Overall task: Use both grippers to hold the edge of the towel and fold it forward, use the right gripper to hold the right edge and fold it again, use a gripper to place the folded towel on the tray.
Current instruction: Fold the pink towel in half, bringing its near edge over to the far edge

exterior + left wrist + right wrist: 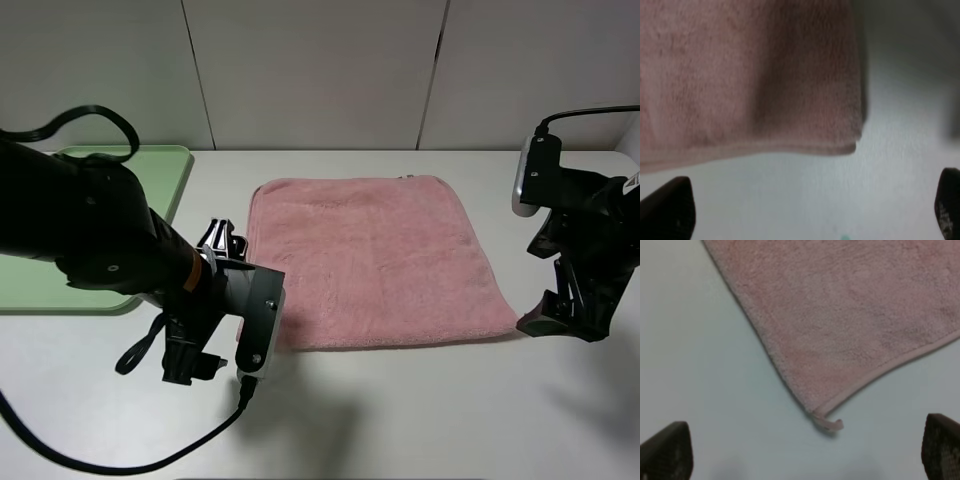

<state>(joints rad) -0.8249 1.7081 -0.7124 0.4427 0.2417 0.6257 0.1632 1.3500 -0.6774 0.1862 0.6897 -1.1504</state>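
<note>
From up high, I am seeing the towel (pixel 375 262) lying flat and spread out on the white table (pixel 400 410). It is lying beside the tray (pixel 165 170) and is not touching it. My left gripper (pixel 205 310) is hanging by the near left corner of the towel, and my right gripper (pixel 560 285) is hanging by the near right corner. Through my left wrist camera, I am looking at the near edge of the towel (pixel 740 150), a thin flat hem. My two fingertips (pixel 667 210) are standing far apart with nothing between them, so this gripper is wide open and empty. Through my right wrist camera, I am looking at the other near corner, where a little loop (pixel 830 423) is sticking out. These fingertips (pixel 665 450) are standing far apart too, with only bare table between them. I am thinking the towel is going to feel light, soft and floppy. It is not going to break, but it is going to sag wherever I am not holding it. So I am planning to pinch the hem right by each near corner, pressing down to the table to catch the thin cloth, because the fluffy top is likely to bunch up.
</note>
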